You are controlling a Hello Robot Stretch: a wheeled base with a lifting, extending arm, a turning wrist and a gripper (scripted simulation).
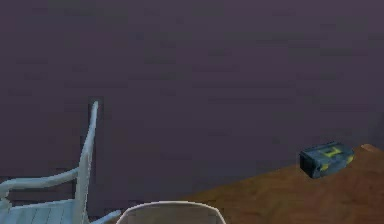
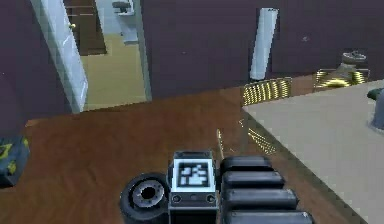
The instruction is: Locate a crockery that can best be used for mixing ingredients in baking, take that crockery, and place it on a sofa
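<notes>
A pale curved rim [image 1: 170, 210], like the top of a rounded dish, pokes up at the forward view's bottom edge beside a white chair [image 1: 70, 185]. The arm's dark bar rises from the arm side view's bottom, ending at a white square with black marks [image 2: 193, 172]. Left of that square sits the gripper's [image 2: 146, 197] dark round body, low over the brown floor. Its far end cannot be made out, so I cannot tell whether it holds anything. A grey-blue thing with a dark green top [image 2: 352, 60] stands on a pale table [image 2: 320, 140].
A blue and yellow box [image 1: 326, 158] lies on the brown floor by the dark purple wall, and again as box [image 2: 8, 158]. An open doorway [image 2: 112, 55] with a white door [image 2: 62, 50] leads to a lit room. A white post [image 2: 264, 40] stands beyond the table.
</notes>
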